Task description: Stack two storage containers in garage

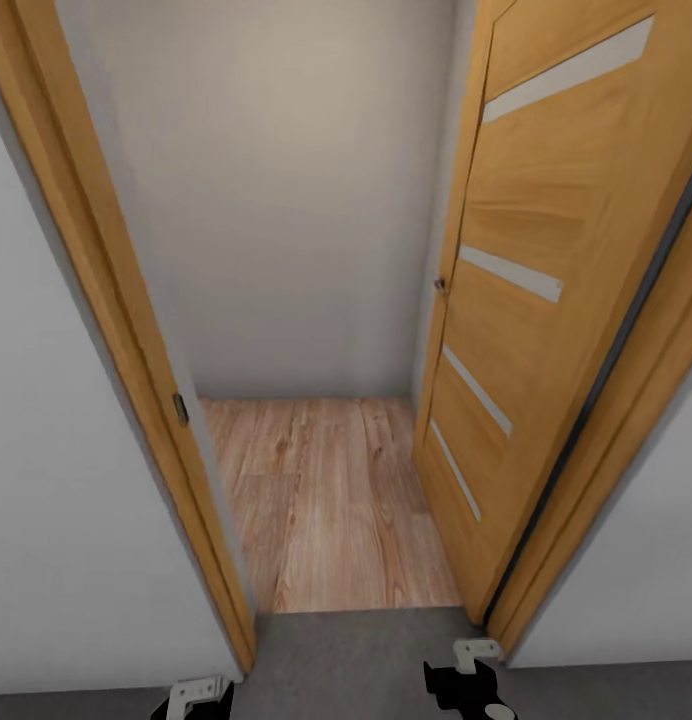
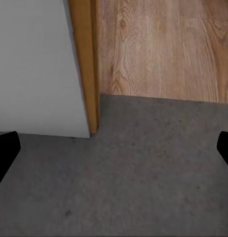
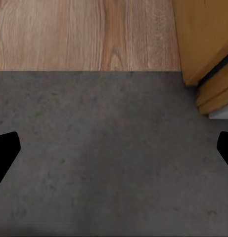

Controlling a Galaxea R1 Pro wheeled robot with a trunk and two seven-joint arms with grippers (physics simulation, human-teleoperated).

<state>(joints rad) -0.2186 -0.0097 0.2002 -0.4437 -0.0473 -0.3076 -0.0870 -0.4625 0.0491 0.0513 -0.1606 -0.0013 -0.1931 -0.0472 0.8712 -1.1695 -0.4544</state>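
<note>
An open doorway is faced from the dark grey concrete floor (image 1: 356, 660), which ends at a straight threshold where light wood plank flooring (image 1: 331, 500) begins. The wooden door (image 1: 546, 300), fitted with narrow pale glass strips, is swung open on the right side of the opening, and an orange-brown door frame (image 1: 106, 290) borders the left side beside a white wall (image 1: 56, 520). A plain grey-white wall (image 1: 296, 200) closes the short passage beyond. The left gripper (image 2: 114, 148) is held over the concrete near the foot of the frame, its dark fingertips (image 2: 5, 150) seen at opposite edges of the left wrist view, spread wide with nothing between them. The right gripper (image 3: 114, 148) is likewise spread wide and empty above the concrete, close to the lower corner of the door. Parts of both wrists are seen at the bottom of the head view. The storage containers cannot be located from these views.
</note>
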